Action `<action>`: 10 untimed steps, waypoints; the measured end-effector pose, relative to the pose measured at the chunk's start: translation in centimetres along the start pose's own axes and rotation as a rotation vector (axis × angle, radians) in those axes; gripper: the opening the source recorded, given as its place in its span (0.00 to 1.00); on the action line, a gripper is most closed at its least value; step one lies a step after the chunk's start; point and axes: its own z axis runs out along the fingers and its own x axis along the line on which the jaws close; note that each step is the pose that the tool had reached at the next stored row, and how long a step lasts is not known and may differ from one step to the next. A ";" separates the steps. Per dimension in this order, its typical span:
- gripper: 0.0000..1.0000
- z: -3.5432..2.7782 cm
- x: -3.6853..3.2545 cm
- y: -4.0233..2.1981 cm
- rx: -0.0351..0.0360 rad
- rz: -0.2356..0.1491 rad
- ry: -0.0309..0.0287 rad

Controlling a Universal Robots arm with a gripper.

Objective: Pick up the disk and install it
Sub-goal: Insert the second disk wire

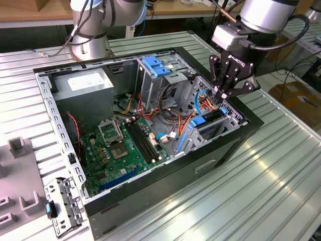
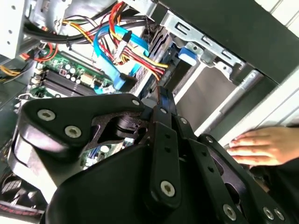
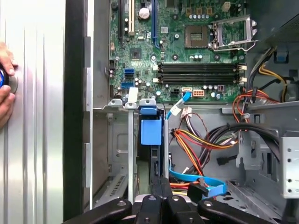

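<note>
A: Where's the black two-fingered claw?
B: Over the open black computer case, fingers drawn narrow, holding nothing.
A: And the silver, blue-railed disk?
B: Standing edge-up in the grey drive cage, just beneath the fingertips.

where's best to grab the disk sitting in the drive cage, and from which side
Probably by its blue carrier end, coming straight down into the open case. The disk stands on edge in the grey cage, with metal walls close against both faces, so only that upper edge looks free.
</note>
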 end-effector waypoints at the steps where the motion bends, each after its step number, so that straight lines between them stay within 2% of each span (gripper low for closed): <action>1: 0.11 -0.46 -0.04 0.02 0.0000 0.000 0.0001; 3: 0.11 -1.33 -0.21 0.06 0.0000 0.000 0.0003; 4: 0.11 -1.49 -0.32 0.06 0.0000 0.000 0.0006; 6: 0.11 -1.61 -0.87 0.08 -0.0001 0.000 0.0039; 9: 0.11 -1.69 -2.18 0.09 -0.0037 0.000 0.0087; 10: 0.11 -1.69 -2.65 0.07 -0.0062 0.000 0.0131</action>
